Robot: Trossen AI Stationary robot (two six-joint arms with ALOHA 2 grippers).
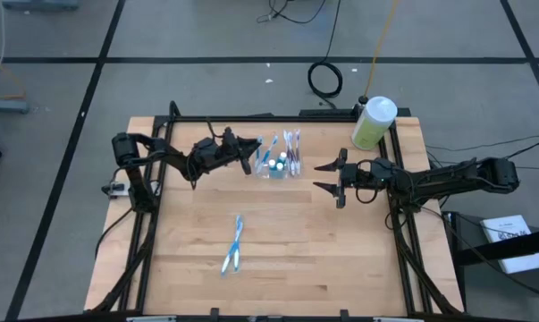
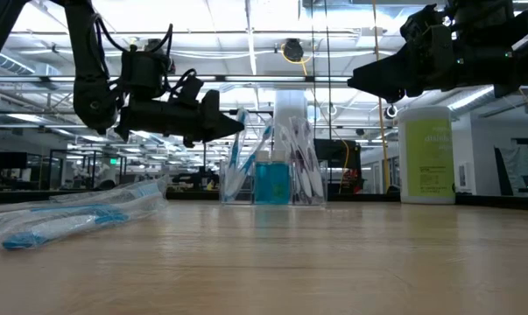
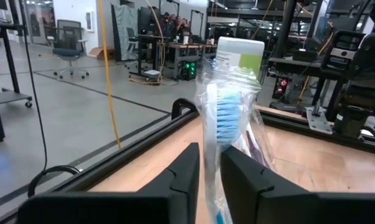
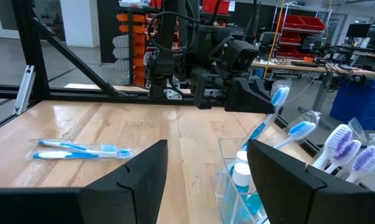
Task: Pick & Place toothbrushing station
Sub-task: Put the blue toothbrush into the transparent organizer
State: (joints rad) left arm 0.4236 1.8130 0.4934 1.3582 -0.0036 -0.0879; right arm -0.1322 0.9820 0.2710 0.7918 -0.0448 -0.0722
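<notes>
Placing step: left gripper (image 1: 248, 157) is at the near-left edge of the toothbrushing station (image 1: 278, 165), with a wrapped blue toothbrush (image 3: 224, 115) standing between its fingers (image 3: 186, 171)
Left jaws: narrow gap, bracketing the wrapped brush; cannot tell whether they pinch it or have just let go
Right gripper (image 1: 332, 176): hangs above the table just right of the station, jaws wide apart, nothing between them
Station location: back-centre of the wooden table (image 1: 296, 259), between the two grippers, upright; clear tray holding several brushes, blue ones and purple ones (image 4: 349, 146), plus small blue items with white caps (image 4: 240, 177)
Other items: one bagged pair of blue toothbrushes (image 1: 233, 244) lies flat on the table well in front of the station, apparently still to go in; green bottle (image 1: 373, 122) with white cap at the back-right corner
Doing it well: judgement – part the fingers fully only once the brush leans on the tray wall, then back off straight, away from the tray, so the wrapper does not drag out with the pads
Doing it well 2: tray is light and clear plastic, likely to slide or tip if nudged; keep the left wrist off the rim
Risk: crinkly wrapper may cling to a finger; brush may topple out of the tray
Right arm advice: stay parked, clear of the left arm's exit path
Writing: bottle label has pale lettering in low view (image 2: 426, 153), too blurred to read; no brand legible on brushes or wrappers
</notes>
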